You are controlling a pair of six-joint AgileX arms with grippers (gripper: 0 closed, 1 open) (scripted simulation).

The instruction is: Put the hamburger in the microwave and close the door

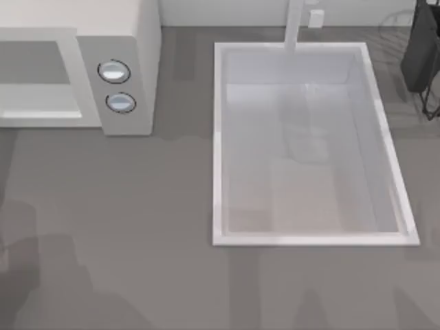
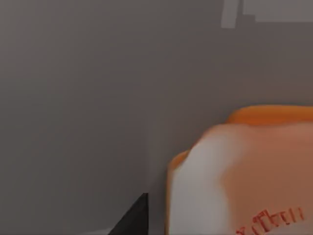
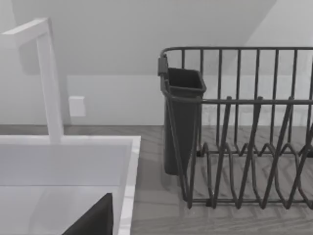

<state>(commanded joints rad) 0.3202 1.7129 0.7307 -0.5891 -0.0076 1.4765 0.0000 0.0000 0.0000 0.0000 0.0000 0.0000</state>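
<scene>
Beside white rectangular sink (image 1: 218, 137), boxy microwave (image 1: 130, 41)

Grey countertop (image 1: 137, 227) under soft light — white sink (image 1: 220, 144), faucet (image 3: 49, 78), dark dish rack (image 3: 244, 127) beside it.

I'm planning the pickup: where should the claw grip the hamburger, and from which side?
Likely the hamburger at its pale middle band, below the orange top edge, coming from the left wrist camera's side, which faces it closely. The band looks broad and rounded; its other sides are out of frame.
</scene>
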